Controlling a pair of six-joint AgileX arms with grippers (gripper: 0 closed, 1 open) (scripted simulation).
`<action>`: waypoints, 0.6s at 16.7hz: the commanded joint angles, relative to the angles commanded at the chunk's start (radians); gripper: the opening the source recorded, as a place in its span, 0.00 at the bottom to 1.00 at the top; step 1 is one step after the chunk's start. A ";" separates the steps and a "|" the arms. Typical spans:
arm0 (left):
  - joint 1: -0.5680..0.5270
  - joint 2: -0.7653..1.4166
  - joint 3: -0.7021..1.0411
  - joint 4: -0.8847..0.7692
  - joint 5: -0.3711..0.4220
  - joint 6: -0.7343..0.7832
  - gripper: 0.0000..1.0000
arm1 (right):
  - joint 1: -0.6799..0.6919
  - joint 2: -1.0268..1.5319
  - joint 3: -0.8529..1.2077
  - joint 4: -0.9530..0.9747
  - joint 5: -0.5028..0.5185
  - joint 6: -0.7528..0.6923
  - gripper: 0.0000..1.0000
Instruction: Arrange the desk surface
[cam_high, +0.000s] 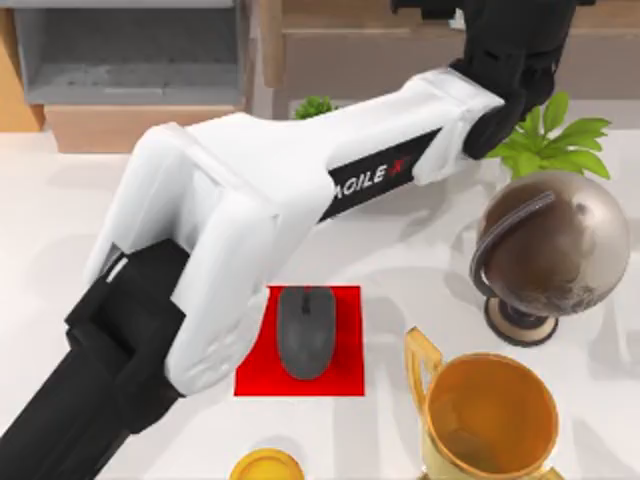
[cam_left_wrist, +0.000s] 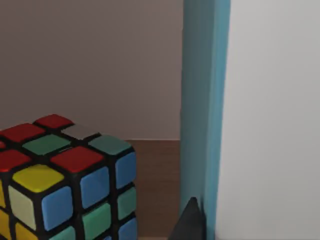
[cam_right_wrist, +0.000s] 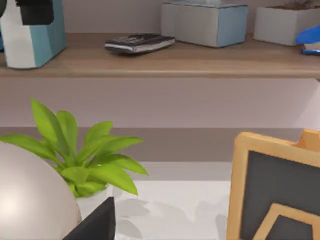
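Note:
The desk surface is a white marbled tabletop. My left arm stretches across it from the near left up to the brown shelf at the back right. There my left gripper is shut on an upright teal-and-white box standing on the shelf. In the left wrist view the box is very close, one dark fingertip against its teal edge, and a colourful puzzle cube stands beside it. My right gripper hovers low near the globe and plant.
On the desk lie a grey mouse on a red mat, a bronze globe, a green plant, a gold trophy and a yellow disc. A wooden frame stands nearby. The shelf holds a dark handset and a grey-blue box.

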 joint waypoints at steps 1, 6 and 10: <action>0.000 0.000 0.000 0.000 0.000 0.000 0.00 | 0.000 0.000 0.000 0.000 0.000 0.000 1.00; 0.000 0.000 0.000 0.000 0.000 0.000 0.00 | 0.000 0.000 0.000 0.000 0.000 0.000 1.00; -0.015 -0.029 -0.041 0.014 -0.007 0.002 0.00 | 0.000 0.000 0.000 0.000 0.000 0.000 1.00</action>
